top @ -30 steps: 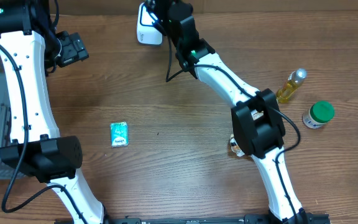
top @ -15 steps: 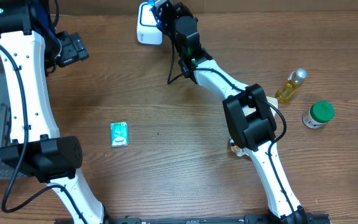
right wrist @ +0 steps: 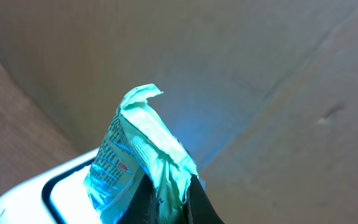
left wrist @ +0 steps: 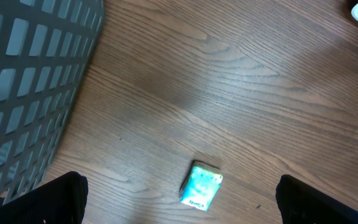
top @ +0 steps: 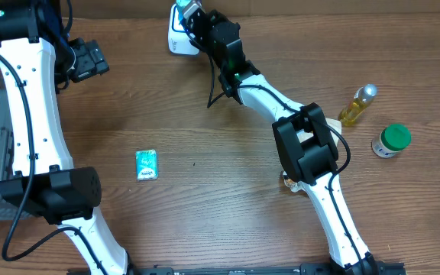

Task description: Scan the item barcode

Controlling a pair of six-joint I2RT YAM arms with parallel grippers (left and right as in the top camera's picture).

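We see the teal packet (right wrist: 138, 155) pinched tight in the right gripper (top: 193, 17) at the table's (top: 228, 206) twelve o'clock edge, glowing blue just over the white scanner (top: 177, 42), while the left gripper (top: 88, 61) hangs wide open at ten o'clock.

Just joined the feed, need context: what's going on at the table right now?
The right gripper is shut on a crinkled teal packet and holds it over the white barcode scanner at the table's far edge. Blue light shows on the wrapper. The left gripper is open and empty, above the wood. A second teal packet lies flat on the table, and a grey mesh basket sits on the left.
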